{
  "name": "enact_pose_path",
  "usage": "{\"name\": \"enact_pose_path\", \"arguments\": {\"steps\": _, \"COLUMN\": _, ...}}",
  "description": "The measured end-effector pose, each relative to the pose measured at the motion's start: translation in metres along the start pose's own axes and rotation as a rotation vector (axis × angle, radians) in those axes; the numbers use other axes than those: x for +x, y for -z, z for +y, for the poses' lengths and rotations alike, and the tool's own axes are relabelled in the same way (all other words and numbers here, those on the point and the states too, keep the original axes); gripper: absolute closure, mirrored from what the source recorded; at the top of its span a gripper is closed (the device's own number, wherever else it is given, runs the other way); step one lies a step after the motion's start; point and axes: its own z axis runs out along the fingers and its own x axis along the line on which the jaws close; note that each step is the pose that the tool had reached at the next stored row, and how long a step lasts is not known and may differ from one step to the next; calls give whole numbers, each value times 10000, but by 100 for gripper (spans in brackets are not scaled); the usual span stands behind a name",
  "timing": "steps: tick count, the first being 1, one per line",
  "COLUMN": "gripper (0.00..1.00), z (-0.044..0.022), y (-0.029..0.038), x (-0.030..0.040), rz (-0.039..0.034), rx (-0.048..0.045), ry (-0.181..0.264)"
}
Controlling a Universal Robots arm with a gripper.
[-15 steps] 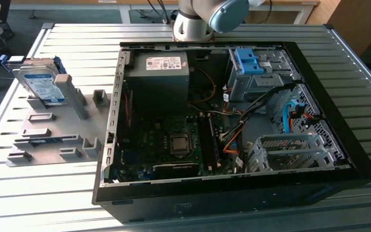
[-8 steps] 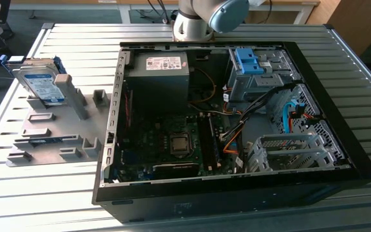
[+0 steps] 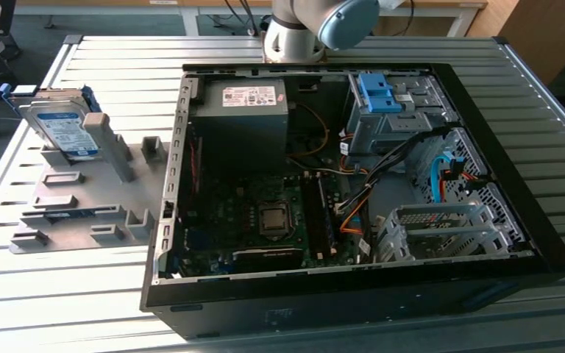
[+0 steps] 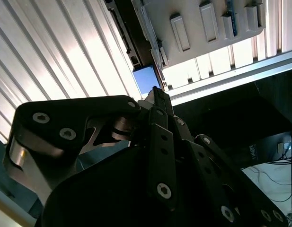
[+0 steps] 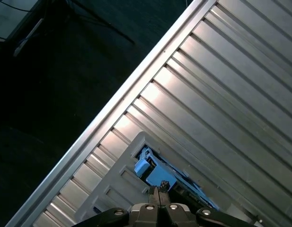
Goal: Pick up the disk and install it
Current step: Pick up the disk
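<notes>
The disk [image 3: 62,129] is a silver drive with a white-and-blue label and a blue carrier frame. It leans upright in a slot of the grey fixture [image 3: 86,198] at the exterior view's left. In the first wrist view its blue carrier [image 5: 155,176] lies just past my gripper [image 5: 158,191], whose fingertips stand together with nothing between them. In the second wrist view the gripper [image 4: 157,93] points toward a blue patch of the disk [image 4: 146,78], well apart from it.
An open black computer case [image 3: 518,220] lies on the slatted metal table [image 3: 67,294], with a grey power-supply box [image 3: 248,110], a blue-latched drive cage [image 3: 381,95] and a metal drive bay [image 3: 440,228]. The arm's base [image 3: 297,33] stands behind the case.
</notes>
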Motion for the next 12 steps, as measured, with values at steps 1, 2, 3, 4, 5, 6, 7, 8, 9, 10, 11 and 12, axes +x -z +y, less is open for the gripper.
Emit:
{"name": "enact_pose_path", "arguments": {"steps": 1, "gripper": 89, "z": 0, "y": 0, "x": 0, "rz": 1, "rx": -1, "ry": 31}}
{"name": "enact_pose_path", "arguments": {"steps": 2, "gripper": 89, "z": 0, "y": 0, "x": 0, "rz": 2, "rx": -1, "ry": 59}}
{"name": "enact_pose_path", "arguments": {"steps": 3, "gripper": 89, "z": 0, "y": 0, "x": 0, "rz": 2, "rx": -1, "ry": 88}}
{"name": "enact_pose_path", "arguments": {"steps": 4, "gripper": 89, "z": 0, "y": 0, "x": 0, "rz": 3, "rx": -2, "ry": 117}}
{"name": "enact_pose_path", "arguments": {"steps": 5, "gripper": 89, "z": 0, "y": 0, "x": 0, "rz": 4, "rx": -2, "ry": 146}}
{"name": "enact_pose_path", "arguments": {"steps": 6, "gripper": 89, "z": 0, "y": 0, "x": 0, "rz": 4, "rx": -2, "ry": 161}}
{"name": "enact_pose_path", "arguments": {"steps": 7, "gripper": 89, "z": 0, "y": 0, "x": 0, "rz": 7, "rx": -3, "ry": 232}}
{"name": "enact_pose_path", "arguments": {"steps": 8, "gripper": 89, "z": 0, "y": -1, "x": 0, "rz": 10, "rx": -5, "ry": 409}}
{"name": "enact_pose_path", "arguments": {"steps": 9, "gripper": 89, "z": 0, "y": -1, "x": 0, "rz": 15, "rx": -7, "ry": 589}}
{"name": "enact_pose_path", "arguments": {"steps": 10, "gripper": 89, "z": 0, "y": -1, "x": 0, "rz": 21, "rx": -10, "ry": 766}}
{"name": "enact_pose_path", "arguments": {"steps": 11, "gripper": 89, "z": 0, "y": -1, "x": 0, "rz": 23, "rx": -11, "ry": 853}}
{"name": "enact_pose_path", "arguments": {"steps": 12, "gripper": 89, "z": 0, "y": -1, "x": 0, "rz": 23, "rx": -11, "ry": 856}}
